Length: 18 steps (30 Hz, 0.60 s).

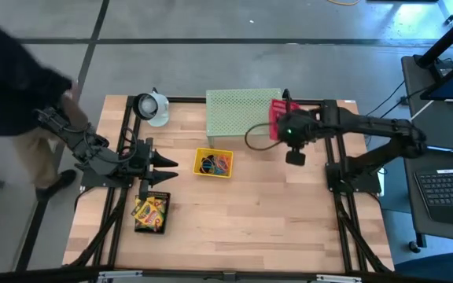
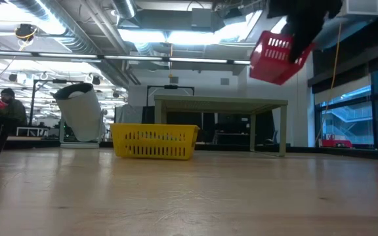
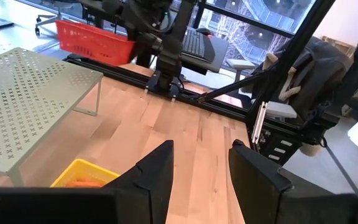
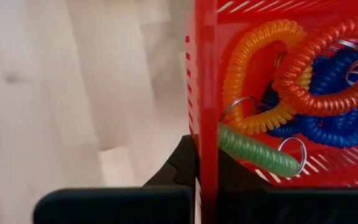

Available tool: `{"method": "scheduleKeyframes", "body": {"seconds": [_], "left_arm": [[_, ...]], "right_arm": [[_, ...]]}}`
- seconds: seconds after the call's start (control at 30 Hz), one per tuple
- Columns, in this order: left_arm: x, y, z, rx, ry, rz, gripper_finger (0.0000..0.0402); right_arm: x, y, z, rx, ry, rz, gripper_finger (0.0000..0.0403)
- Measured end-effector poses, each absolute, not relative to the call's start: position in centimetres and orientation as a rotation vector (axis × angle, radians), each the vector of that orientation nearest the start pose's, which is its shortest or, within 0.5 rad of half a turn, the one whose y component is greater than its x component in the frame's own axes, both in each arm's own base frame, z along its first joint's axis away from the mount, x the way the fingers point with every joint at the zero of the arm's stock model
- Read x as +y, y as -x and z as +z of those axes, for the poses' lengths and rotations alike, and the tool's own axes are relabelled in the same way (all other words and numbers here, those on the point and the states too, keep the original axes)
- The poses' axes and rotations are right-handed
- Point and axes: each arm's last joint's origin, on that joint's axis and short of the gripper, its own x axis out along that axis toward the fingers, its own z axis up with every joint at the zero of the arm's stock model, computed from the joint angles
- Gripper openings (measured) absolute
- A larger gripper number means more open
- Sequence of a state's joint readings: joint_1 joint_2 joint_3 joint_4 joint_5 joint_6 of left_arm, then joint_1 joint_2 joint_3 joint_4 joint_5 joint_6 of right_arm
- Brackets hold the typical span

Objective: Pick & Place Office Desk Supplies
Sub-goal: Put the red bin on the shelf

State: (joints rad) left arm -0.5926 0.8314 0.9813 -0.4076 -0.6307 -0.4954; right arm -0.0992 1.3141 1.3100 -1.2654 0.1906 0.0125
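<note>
The right gripper [image 4: 207, 168] is clamped on the wall of a red tray [image 4: 278, 93] holding coil loops [image 4: 303, 87], carried tilted in the air beside the green shelf [image 1: 242, 114]. The shelf lies just left of the tray, so the right arm is nearer. The left gripper [image 3: 201, 180] waits open, empty, near the crayon boxes [image 1: 151, 212] and yellow tray [image 1: 213, 163].

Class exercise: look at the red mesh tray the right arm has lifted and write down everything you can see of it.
The red mesh tray is a small basket with slotted walls, plastic or coated wire by its look. It hangs tilted in the air, clear of the table, beside the pale green shelf. The right claw is shut on one wall. Inside lie coiled loops in orange, red, blue and green, some with metal rings.
</note>
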Motion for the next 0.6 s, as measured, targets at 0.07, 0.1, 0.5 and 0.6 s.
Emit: {"method": "scheduleKeyframes", "body": {"seconds": [0.07,0.1,0.5,0.6], "left_arm": [[-7.7,-14.5,37.1,0.195,0.357,0.093,0.0148],[-7.7,-14.5,37.1,0.194,0.361,0.093,0.0148],[-7.6,-14.5,37.1,0.185,0.36,0.12,0.0148],[-7.6,-14.5,37.1,0.185,0.367,0.121,0.0148]], "right_arm": [[-3.7,-22.7,32.3,1.297,0.095,-0.225,0.0],[-4.1,-22.9,32.1,1.313,0.112,-0.212,0.0],[-8.6,-25.6,28.6,1.46,0.258,-0.166,0.0],[-9.3,-25.9,28.2,1.474,0.263,-0.17,0.0]]}}
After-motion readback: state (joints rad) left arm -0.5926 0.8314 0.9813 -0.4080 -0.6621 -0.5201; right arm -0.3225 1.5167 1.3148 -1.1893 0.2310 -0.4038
